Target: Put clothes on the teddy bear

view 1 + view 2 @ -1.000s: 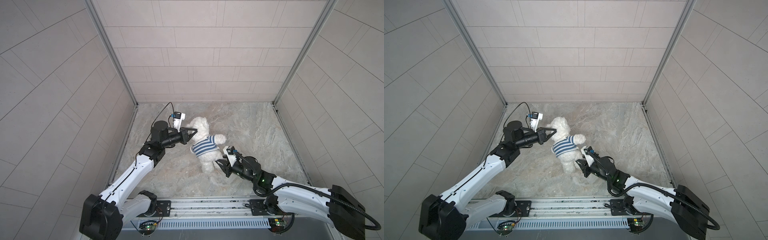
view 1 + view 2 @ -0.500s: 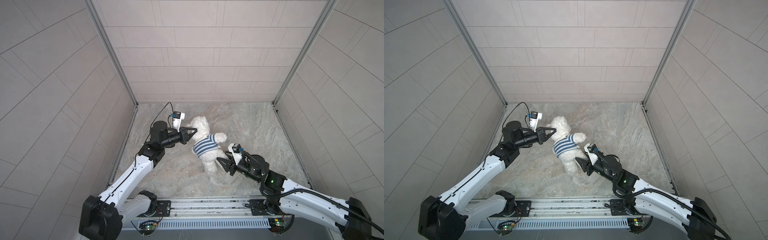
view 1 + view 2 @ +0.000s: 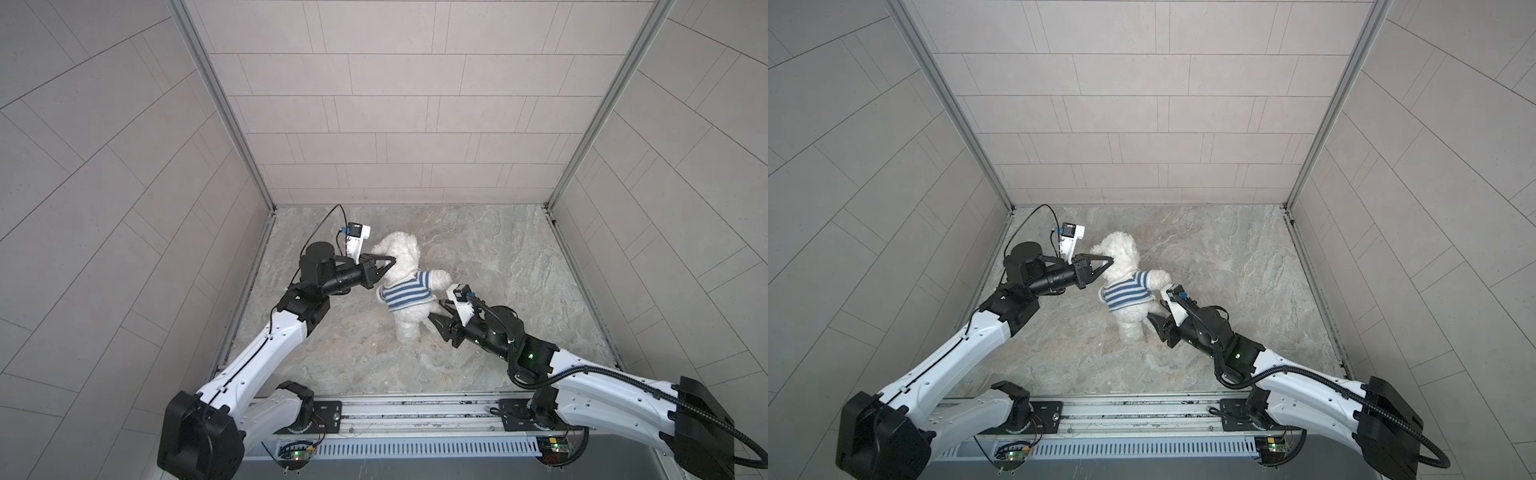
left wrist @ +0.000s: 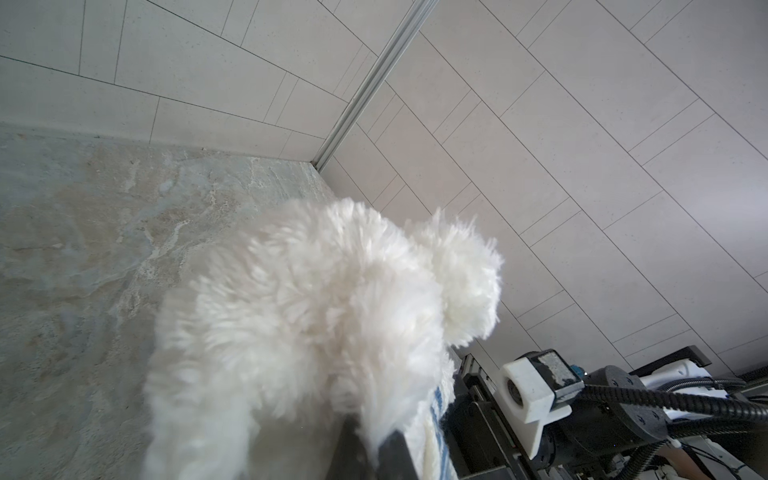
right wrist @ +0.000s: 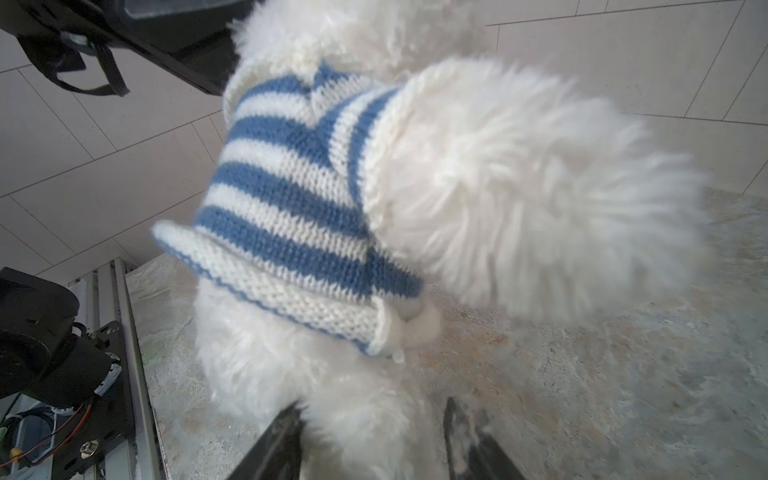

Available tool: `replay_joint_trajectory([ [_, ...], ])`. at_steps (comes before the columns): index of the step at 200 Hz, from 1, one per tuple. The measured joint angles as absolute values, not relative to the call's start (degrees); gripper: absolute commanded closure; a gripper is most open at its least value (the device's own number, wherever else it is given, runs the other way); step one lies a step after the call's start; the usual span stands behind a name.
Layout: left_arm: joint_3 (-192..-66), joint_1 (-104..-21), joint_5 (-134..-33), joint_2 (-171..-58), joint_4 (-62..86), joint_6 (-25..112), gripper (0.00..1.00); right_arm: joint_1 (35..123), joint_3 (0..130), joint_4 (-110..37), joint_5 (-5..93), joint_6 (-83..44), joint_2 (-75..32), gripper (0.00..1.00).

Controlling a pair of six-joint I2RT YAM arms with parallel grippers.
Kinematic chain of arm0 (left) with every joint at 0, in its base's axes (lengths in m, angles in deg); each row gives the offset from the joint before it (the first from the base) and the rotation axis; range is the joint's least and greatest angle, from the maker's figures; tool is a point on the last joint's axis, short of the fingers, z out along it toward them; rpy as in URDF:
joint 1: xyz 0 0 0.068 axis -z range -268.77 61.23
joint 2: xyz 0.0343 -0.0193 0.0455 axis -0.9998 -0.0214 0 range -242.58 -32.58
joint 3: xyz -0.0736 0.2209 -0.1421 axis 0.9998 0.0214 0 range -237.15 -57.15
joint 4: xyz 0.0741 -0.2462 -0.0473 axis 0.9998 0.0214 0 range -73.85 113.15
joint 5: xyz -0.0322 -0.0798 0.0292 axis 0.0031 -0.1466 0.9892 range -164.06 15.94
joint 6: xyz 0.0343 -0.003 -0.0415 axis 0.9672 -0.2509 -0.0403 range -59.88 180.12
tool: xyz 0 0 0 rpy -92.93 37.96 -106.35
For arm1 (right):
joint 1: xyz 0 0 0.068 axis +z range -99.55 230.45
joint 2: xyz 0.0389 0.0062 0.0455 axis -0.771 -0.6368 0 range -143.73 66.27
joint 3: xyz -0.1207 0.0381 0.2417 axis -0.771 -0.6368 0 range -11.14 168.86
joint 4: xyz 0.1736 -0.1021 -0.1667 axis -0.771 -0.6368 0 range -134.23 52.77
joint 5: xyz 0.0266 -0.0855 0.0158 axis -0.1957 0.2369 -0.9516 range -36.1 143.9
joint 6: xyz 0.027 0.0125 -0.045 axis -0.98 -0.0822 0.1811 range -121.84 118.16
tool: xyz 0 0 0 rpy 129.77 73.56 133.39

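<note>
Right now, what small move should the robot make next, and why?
Probably draw the right end effector back from the bear: its jaws stand open either side of a leg, gripping nothing, and the sweater already covers the body. The left end effector pinches the head.

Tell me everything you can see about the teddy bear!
The teddy bear is small, white and very fluffy, like soft plush. It wears a knitted blue-and-white striped sweater, and one furry arm pokes out of a sleeve. It is held roughly upright, legs down toward the marbled table. The left gripper pinches the fur at its head. The right gripper has its jaws open around the fur low on its body. Its face is hidden.
</note>
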State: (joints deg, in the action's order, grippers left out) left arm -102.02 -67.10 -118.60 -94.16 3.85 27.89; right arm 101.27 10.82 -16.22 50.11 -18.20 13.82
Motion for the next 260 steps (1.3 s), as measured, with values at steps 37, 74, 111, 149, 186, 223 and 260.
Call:
replay_joint_trajectory([
  [37, -102.02, -66.86, -119.36, -94.16, 2.32, 26.84, 1.0, 101.1, 10.82, -13.72, 49.8, -18.16, 11.59, 0.45],
  [74, -101.88, -66.73, -119.89, -94.16, 0.09, 24.92, 1.0, 101.01, 10.82, -10.97, 47.83, -17.92, 9.52, 0.41],
  [111, -101.69, -66.73, -120.45, -94.25, -2.66, 21.9, 1.0, 100.95, 11.17, -9.51, 45.97, -16.8, 7.09, 0.73],
  [149, -101.69, -66.73, -119.14, -94.25, -3.38, 21.4, 1.0, 100.9, 12.56, -10.25, 45.23, -16.13, 7.96, 0.91],
  [186, -101.69, -66.71, -115.73, -95.25, -1.48, 23.19, 0.53, 100.9, 16.32, -19.14, 47.59, -13.74, 11.55, 1.0],
  [223, -100.55, -66.62, -113.24, -98.86, -0.93, 21.92, 0.3, 100.97, 24.35, -34.23, 52.68, -9.92, 12.36, 1.0],
  [260, -97.8, -66.95, -113.35, -99.29, -0.23, 20.39, 0.23, 102.78, 31.45, -47.27, 61.8, -5.81, 10.5, 1.0],
])
